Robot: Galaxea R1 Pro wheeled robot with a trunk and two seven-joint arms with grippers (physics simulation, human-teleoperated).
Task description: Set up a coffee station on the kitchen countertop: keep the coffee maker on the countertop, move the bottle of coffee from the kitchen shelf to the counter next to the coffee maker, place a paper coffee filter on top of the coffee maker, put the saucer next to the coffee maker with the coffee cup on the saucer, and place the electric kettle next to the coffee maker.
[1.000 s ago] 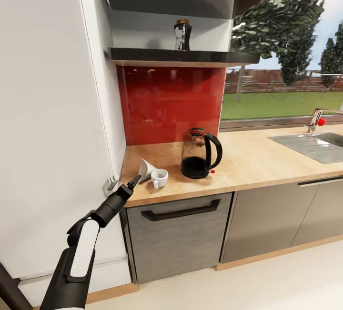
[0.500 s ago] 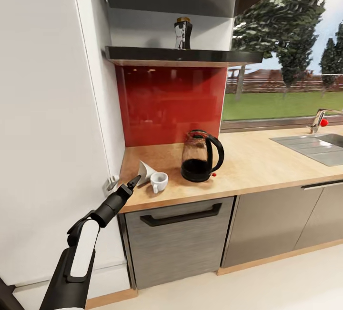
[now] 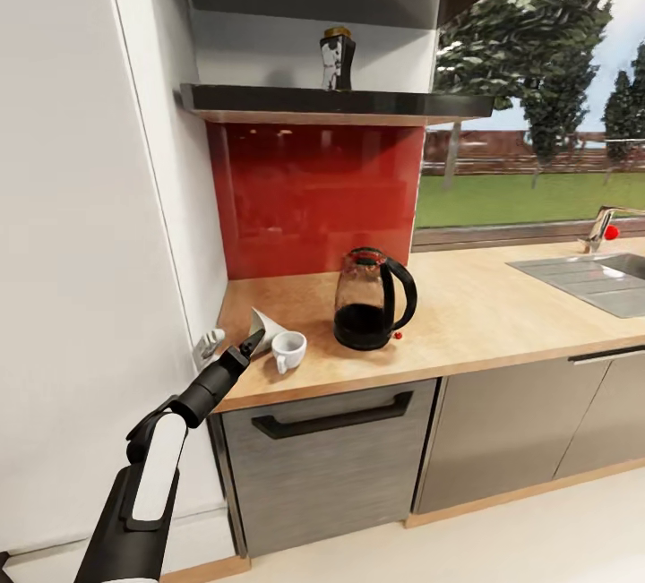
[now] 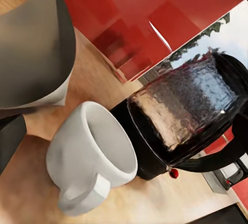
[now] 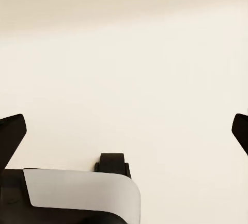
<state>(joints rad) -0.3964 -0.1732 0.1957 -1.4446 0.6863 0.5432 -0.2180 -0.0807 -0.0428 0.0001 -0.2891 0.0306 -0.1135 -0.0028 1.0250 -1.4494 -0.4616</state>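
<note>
The bottle of coffee [image 3: 337, 57] stands on the dark kitchen shelf [image 3: 340, 104] above the red backsplash. On the kitchen countertop [image 3: 484, 314] the electric kettle [image 3: 369, 299] stands upright, with the coffee cup [image 3: 288, 350] and the paper coffee filter [image 3: 264, 328] to its left. My left gripper [image 3: 253, 343] is at the counter's front left corner, its tips right beside the filter. In the left wrist view the filter [image 4: 36, 53], cup [image 4: 93, 157] and kettle [image 4: 181, 115] loom close, and the jaws look open. My right gripper [image 5: 128, 121] is open over pale floor. The coffee maker and saucer are out of view.
A tall white panel [image 3: 90, 207] closes off the counter's left end, with a small white fitting [image 3: 210, 343] near the gripper. A steel sink [image 3: 600, 277] and tap [image 3: 596, 229] lie at the right. Dark cabinet fronts [image 3: 331, 458] sit under the worktop. A window [image 3: 537, 117] lies behind.
The camera has moved closer, so counter and shelf look shifted left and larger. My left gripper now sits nearer the paper filter. Kettle, cup and filter keep their places on the counter.
</note>
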